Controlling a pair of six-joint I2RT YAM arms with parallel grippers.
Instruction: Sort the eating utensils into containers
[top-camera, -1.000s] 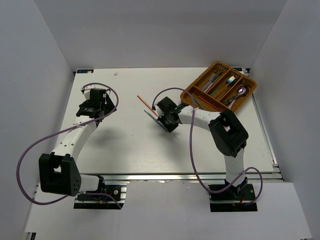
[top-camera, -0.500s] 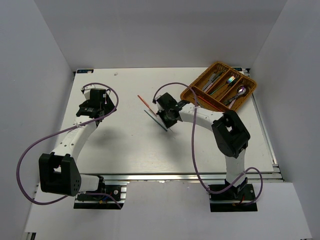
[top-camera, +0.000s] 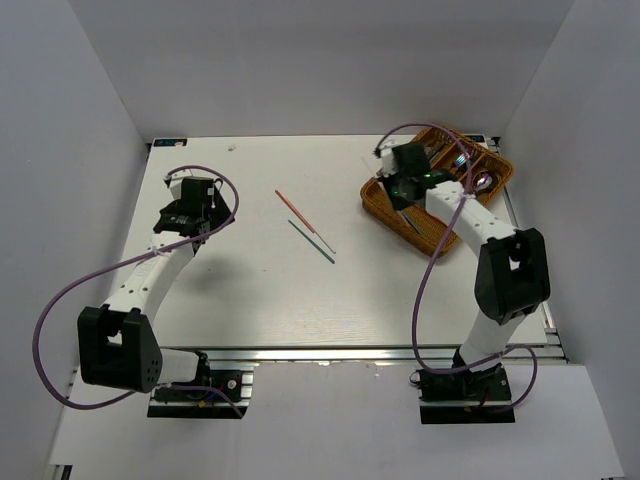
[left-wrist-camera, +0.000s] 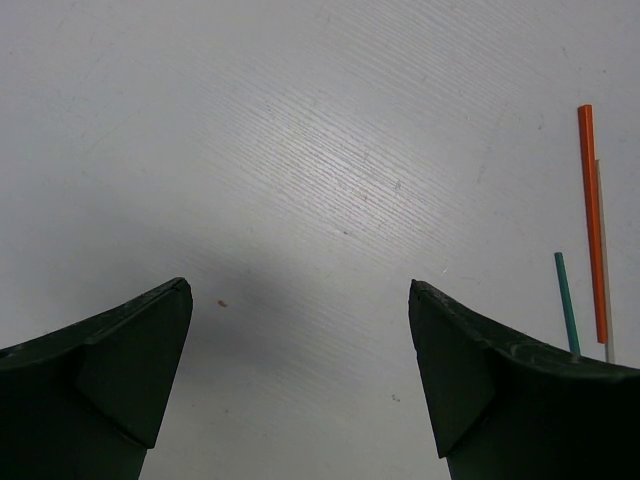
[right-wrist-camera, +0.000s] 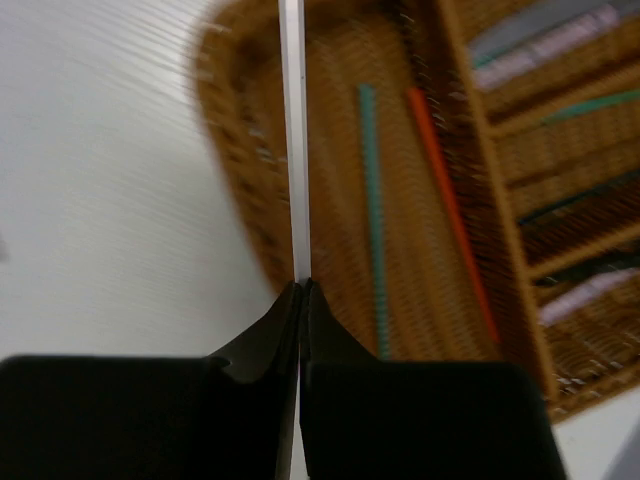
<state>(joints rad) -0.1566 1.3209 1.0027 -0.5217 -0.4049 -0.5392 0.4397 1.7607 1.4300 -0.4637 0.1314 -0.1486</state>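
My right gripper (top-camera: 404, 183) is shut on a thin white chopstick (right-wrist-camera: 293, 120) and holds it above the left end of the brown wicker tray (top-camera: 373, 196). In the right wrist view the stick runs straight up from the closed jaws over the tray's rim (right-wrist-camera: 235, 150). A teal chopstick (right-wrist-camera: 372, 200) and an orange chopstick (right-wrist-camera: 450, 200) lie in the section below. On the table lie an orange chopstick (top-camera: 293, 205) and a teal chopstick (top-camera: 312, 242). My left gripper (top-camera: 192, 212) is open and empty; its wrist view shows the orange one (left-wrist-camera: 592, 220) and the teal one (left-wrist-camera: 566, 305) at the right.
The tray's other sections hold forks, a spoon (top-camera: 481, 184) and more utensils. A pale stick (left-wrist-camera: 603, 270) lies right beside the orange chopstick on the table. White walls close in the table on three sides.
My right gripper has lifted the white chopstick from the table's middle and carried it right and back, over the tray's left end. The left arm has not moved.
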